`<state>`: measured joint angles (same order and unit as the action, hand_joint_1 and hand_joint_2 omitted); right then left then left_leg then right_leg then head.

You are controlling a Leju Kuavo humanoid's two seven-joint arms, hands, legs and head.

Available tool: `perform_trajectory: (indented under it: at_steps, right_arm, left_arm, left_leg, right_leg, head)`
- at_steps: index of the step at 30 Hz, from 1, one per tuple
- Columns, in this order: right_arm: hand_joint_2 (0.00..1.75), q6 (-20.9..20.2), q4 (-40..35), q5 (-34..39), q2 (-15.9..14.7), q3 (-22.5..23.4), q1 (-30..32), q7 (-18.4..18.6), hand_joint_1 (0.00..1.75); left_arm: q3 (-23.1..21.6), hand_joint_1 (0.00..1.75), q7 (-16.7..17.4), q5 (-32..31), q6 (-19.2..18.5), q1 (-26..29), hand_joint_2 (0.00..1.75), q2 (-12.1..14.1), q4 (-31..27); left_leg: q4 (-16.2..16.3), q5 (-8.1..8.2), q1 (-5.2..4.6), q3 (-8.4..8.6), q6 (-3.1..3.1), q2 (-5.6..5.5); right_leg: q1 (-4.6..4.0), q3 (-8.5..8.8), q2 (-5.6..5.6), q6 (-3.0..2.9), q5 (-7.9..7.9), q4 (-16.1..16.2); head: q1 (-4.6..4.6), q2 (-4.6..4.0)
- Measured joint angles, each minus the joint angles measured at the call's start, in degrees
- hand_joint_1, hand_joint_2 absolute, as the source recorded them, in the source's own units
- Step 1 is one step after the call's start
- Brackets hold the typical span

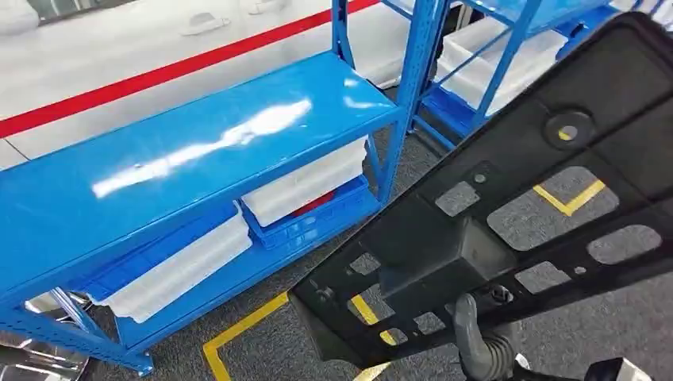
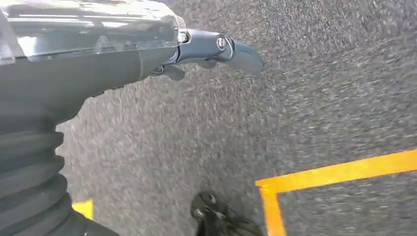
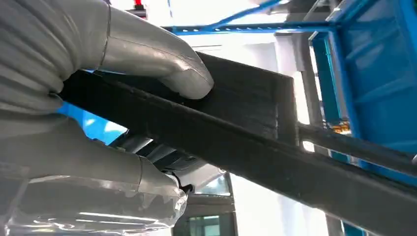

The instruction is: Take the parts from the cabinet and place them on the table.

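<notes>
The right hand [image 3: 98, 123] grips a large black perforated plastic panel [image 1: 508, 214] at four o'clock of the blue metal shelf [image 1: 198, 151]; the left hand [image 2: 147, 54], blurred, seemingly holds nothing.

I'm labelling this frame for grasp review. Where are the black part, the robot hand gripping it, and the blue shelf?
black part [image 1: 555, 159]: head view, on its flat upper panel.
right robot hand [image 3: 162, 64]: right wrist view, on the thumb pressed against the part.
blue shelf [image 1: 198, 143]: head view, on its top board.
</notes>
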<state>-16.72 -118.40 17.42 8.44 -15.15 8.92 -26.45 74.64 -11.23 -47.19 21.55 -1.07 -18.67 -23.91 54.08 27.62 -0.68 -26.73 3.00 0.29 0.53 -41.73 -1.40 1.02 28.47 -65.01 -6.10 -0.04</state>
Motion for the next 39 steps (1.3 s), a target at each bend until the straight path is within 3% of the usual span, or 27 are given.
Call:
perform_trajectory:
  at_steps: [1, 2, 4, 6, 7, 8, 9, 12, 14, 15, 17, 19, 21, 22, 23, 24, 27, 28, 29, 30, 32, 33, 35, 36, 37, 38, 39]
  right_arm:
    - [1.75, 0.4, 0.4, 0.0, -0.3, -0.3, -0.1, 0.0, 1.75]
    - [1.75, 0.7, 0.7, 0.0, -0.6, -0.5, -0.2, 0.0, 1.75]
    - [1.75, 1.4, 1.4, -0.2, -1.3, -0.8, -0.3, -0.1, 1.75]
    - [1.75, 2.0, 1.7, -0.1, -1.7, -1.0, -0.4, -0.3, 1.75]
    - [1.75, 2.4, 1.8, 0.0, -1.9, -1.3, -0.5, -0.4, 1.75]
    - [1.75, 2.7, 1.8, 0.1, -2.0, -1.5, -0.9, -0.3, 1.75]
    - [1.75, 3.0, 1.8, 0.3, -2.1, -1.8, -1.1, -0.3, 1.75]
    - [1.75, 3.5, 1.9, 0.4, -2.4, -1.8, -0.8, -0.3, 1.75]
    - [1.75, 3.9, 1.8, 0.5, -2.5, -1.8, -1.0, -0.1, 1.75]
    - [1.75, 4.1, 1.8, 0.5, -2.4, -1.8, -1.0, 0.1, 1.75]
    - [1.75, 4.1, 1.8, 0.5, -2.5, -1.8, -0.8, 0.2, 1.75]
    - [1.75, 4.2, 1.8, 0.5, -2.5, -1.8, -0.5, 0.3, 1.75]
    - [1.75, 4.2, 1.5, 0.5, -2.5, -1.7, 0.0, 0.4, 1.75]
    - [1.75, 4.2, 1.2, 0.3, -2.5, -1.7, 0.1, 0.4, 1.75]
    - [1.75, 4.1, 1.0, 0.0, -2.5, -1.6, 0.3, 0.5, 1.75]
    - [1.75, 4.0, 1.0, -0.2, -2.5, -1.5, 0.3, 0.5, 1.75]
    - [1.75, 3.8, 0.6, -0.4, -2.6, -1.0, 1.1, 0.5, 1.75]
    - [1.75, 3.8, 0.4, -0.6, -2.6, -0.6, 1.4, 0.4, 1.75]
    - [1.75, 3.8, 0.2, -0.8, -2.6, -0.4, 1.5, 0.2, 1.75]
    - [1.75, 3.7, 0.2, -1.1, -2.6, -0.2, 1.5, 0.2, 1.75]
    - [1.75, 3.9, 0.2, -1.2, -2.7, 0.0, 1.8, 0.0, 1.75]
    - [1.75, 4.1, 0.2, -1.4, -2.8, 0.3, 2.0, -0.1, 1.75]
    - [1.75, 4.5, 0.2, -1.8, -3.0, 0.9, 2.5, -0.4, 1.75]
    - [1.75, 4.8, 0.0, -1.9, -3.1, 1.2, 2.7, -0.5, 1.75]
    - [1.75, 5.0, -0.3, -1.9, -3.2, 1.4, 2.9, -0.8, 1.75]
    - [1.75, 5.3, -0.6, -1.9, -3.3, 1.7, 2.9, -0.9, 1.75]
    - [1.75, 5.5, -0.8, -2.0, -3.4, 1.8, 3.1, -1.1, 1.75]
  left_arm:
    - [0.2, 0.00, 0.1, 0.0, 0.0, 0.2, 1.75, -0.1, 0.0]
    - [0.4, 0.00, 0.2, 0.0, -0.1, 0.3, 1.75, -0.1, 0.0]
    - [0.7, 0.00, 0.3, 0.1, -0.4, 0.3, 1.75, -0.2, -0.1]
    - [0.9, 0.00, 0.3, 0.1, -0.8, 0.3, 1.75, -0.4, -0.7]
    - [0.9, 0.00, 0.3, 0.2, -1.1, 0.2, 1.75, -0.5, -0.9]
    - [1.0, 0.00, 0.3, 0.2, -1.2, 0.5, 1.75, -0.6, -1.1]
    - [1.1, 0.00, 0.2, 0.2, -1.4, 0.5, 1.75, -0.8, -1.2]
    - [1.3, 0.00, -0.2, 0.5, -2.1, 0.6, 1.75, -1.0, -1.4]
    - [1.4, 0.00, -0.7, 0.5, -3.0, 0.9, 1.75, -1.0, -1.5]
    - [1.5, 0.00, -0.9, 0.6, -3.6, 1.1, 1.75, -1.0, -1.6]
    - [1.8, 0.00, -1.2, 0.9, -4.9, 1.5, 1.75, -1.0, -1.8]
    - [2.1, 0.00, -1.3, 0.9, -5.4, 1.5, 1.75, -1.0, -2.0]
    - [2.3, 0.00, -1.4, 0.9, -5.8, 1.5, 1.75, -1.0, -2.3]
    - [2.3, 0.00, -1.6, 0.9, -5.8, 1.5, 1.75, -1.0, -2.3]
    - [2.3, 0.00, -1.7, 0.9, -5.9, 1.5, 1.75, -1.0, -2.3]
    - [2.4, 0.00, -1.8, 0.9, -5.9, 1.5, 1.75, -1.0, -2.3]
    - [2.4, 0.00, -2.0, 0.9, -6.1, 1.3, 1.75, -1.0, -2.3]
    - [2.4, 0.00, -2.1, 0.9, -6.3, 1.2, 1.75, -1.3, -2.3]
    - [2.4, 0.00, -2.2, 0.9, -6.6, 1.3, 1.75, -1.3, -2.3]
    - [2.4, 0.00, -2.3, 0.9, -7.2, 1.4, 1.75, -1.3, -2.3]
    - [2.5, 0.00, -2.6, 1.0, -7.9, 1.7, 1.75, -1.3, -2.3]
    - [2.6, 0.00, -2.8, 1.0, -8.3, 1.8, 1.75, -1.3, -2.4]
    - [2.7, 0.00, -3.1, 1.0, -9.1, 1.9, 1.75, -1.3, -2.4]
    - [2.7, 0.00, -3.3, 0.9, -9.6, 1.8, 1.75, -1.3, -2.4]
    - [2.7, 0.00, -3.5, 0.9, -10.0, 1.9, 1.75, -1.4, -2.5]
    - [2.7, 0.00, -3.7, 0.8, -10.4, 2.0, 1.75, -1.4, -2.6]
    - [2.8, 0.00, -3.9, 0.6, -10.7, 2.1, 1.75, -1.4, -2.7]
  left_leg:
    - [0.1, -0.60, -0.02, -0.82, -0.02, 1.07]
    - [0.3, -1.10, -0.02, -1.75, -0.07, 2.15]
    - [1.0, -2.12, -0.01, -3.73, -0.42, 4.07]
    - [2.2, -2.80, 0.01, -6.10, -0.93, 5.65]
    - [3.1, -3.02, -0.10, -6.76, -1.23, 6.14]
    - [3.7, -3.01, -0.17, -7.52, -1.56, 6.56]
    - [4.1, -3.29, -0.12, -7.54, -1.94, 7.17]
    - [4.1, -4.51, 0.46, -7.76, -3.17, 9.13]
    - [6.7, -0.55, 1.06, -9.24, -3.94, 3.82]
    - [10.8, 3.52, 1.09, -10.26, -3.95, 1.44]
    - [19.3, 7.94, 1.06, -12.22, -3.82, 0.16]
    - [20.8, 6.17, 1.05, -11.22, -3.42, 0.08]
    - [12.3, 2.38, 0.99, -5.38, -2.72, -0.70]
    - [6.4, 1.50, 0.96, -1.51, -2.22, -2.53]
    - [2.8, 2.91, 0.88, 0.36, -1.81, -4.68]
    - [2.1, 2.63, 0.92, 0.87, -2.17, -4.61]
    - [1.6, 2.14, 0.59, 0.48, -1.49, -2.91]
    - [1.1, 1.54, 1.08, 0.38, -1.19, -1.58]
    - [1.0, 1.26, 0.97, 0.14, -0.79, -1.31]
    - [1.0, 1.12, 0.79, -0.31, -0.41, -0.26]
    - [1.0, 1.11, 0.53, -0.88, -0.37, 1.43]
    - [1.0, 1.18, 0.48, -1.05, -0.47, 2.35]
    - [1.1, 1.56, 0.50, -0.90, -0.75, 3.91]
    - [1.1, 1.71, 0.52, -0.58, -0.95, 4.72]
    - [1.1, 1.95, 0.50, -0.09, -1.24, 5.46]
    - [1.2, 1.95, 0.27, 0.27, -1.55, 6.04]
    - [1.4, 2.19, 0.01, 0.38, -1.94, 6.74]
  right_leg:
    - [0.25, -0.75, 0.67, 0.43, 2.88, -4.5]
    - [0.47, -1.19, 0.91, 0.85, 3.76, -8.2]
    - [1.16, 0.05, 1.23, 1.62, 0.31, -10.8]
    - [1.77, 6.00, 2.61, 2.23, -2.97, -4.7]
    - [1.89, 10.66, 4.88, 2.38, -1.62, 0.8]
    - [1.23, 14.30, 6.49, 2.30, 1.55, 6.0]
    - [0.73, 14.71, 6.28, 0.74, 2.49, 7.8]
    - [0.18, 13.38, 4.71, -1.05, 1.11, 8.1]
    - [0.34, 11.89, 3.46, -2.18, -0.11, 8.3]
    - [0.32, 11.04, 2.59, -2.47, -0.85, 8.2]
    - [-0.01, 9.51, 0.83, -2.73, -2.17, 8.2]
    - [-0.27, 8.06, -0.88, -2.69, -3.30, 8.0]
    - [-0.34, 6.92, -2.71, -2.40, -4.27, 7.8]
    - [-0.33, 6.54, -3.50, -2.24, -4.70, 7.7]
    - [-0.41, 6.20, -3.90, -1.97, -4.99, 7.6]
    - [-0.31, 6.02, -4.57, -1.56, -5.60, 7.6]
    - [-0.36, 5.70, -6.40, -0.17, -6.58, 7.9]
    - [-0.04, 5.40, -5.33, -0.29, -6.14, 7.1]
    - [-0.41, 4.51, -2.69, -0.23, -4.33, 5.3]
    - [-0.26, 2.48, -0.55, 0.03, -1.09, 0.8]
    - [0.10, -1.17, 0.72, 0.54, 3.12, -8.3]
    - [0.29, -1.79, 0.90, 0.76, 3.62, -10.7]
    - [0.48, 1.41, 1.47, 0.93, 1.07, -6.7]
    - [0.52, 4.91, 2.27, 0.85, -1.00, -1.4]
    - [0.43, 8.63, 4.11, 0.58, -2.71, 4.4]
    - [-0.12, 10.32, 7.57, 0.16, -1.67, 7.5]
    - [-0.49, 10.32, 6.90, -0.59, -1.79, 7.7]
  head:
    - [-0.02, 0.00]
    - [0.00, 0.00]
    - [-0.02, 0.00]
    - [0.00, 0.00]
    - [-0.02, 0.00]
    - [0.00, 0.00]
    - [-0.20, 0.00]
    - [-0.17, 0.00]
    - [-0.20, 0.00]
    - [-0.20, 0.00]
    - [-0.20, 0.00]
    - [-0.20, 0.00]
    - [-0.20, 0.00]
    - [-0.20, 0.00]
    - [-0.20, 0.00]
    - [-0.22, 0.00]
    - [-0.20, 0.00]
    - [-0.20, 0.00]
    - [-0.15, 0.00]
    - [-0.18, 0.00]
    - [-0.15, 0.00]
    - [-0.15, 0.00]
    - [-0.15, 0.00]
    - [-0.15, 0.00]
    - [-0.15, 0.00]
    - [-0.15, 0.00]
    - [-0.18, 0.00]
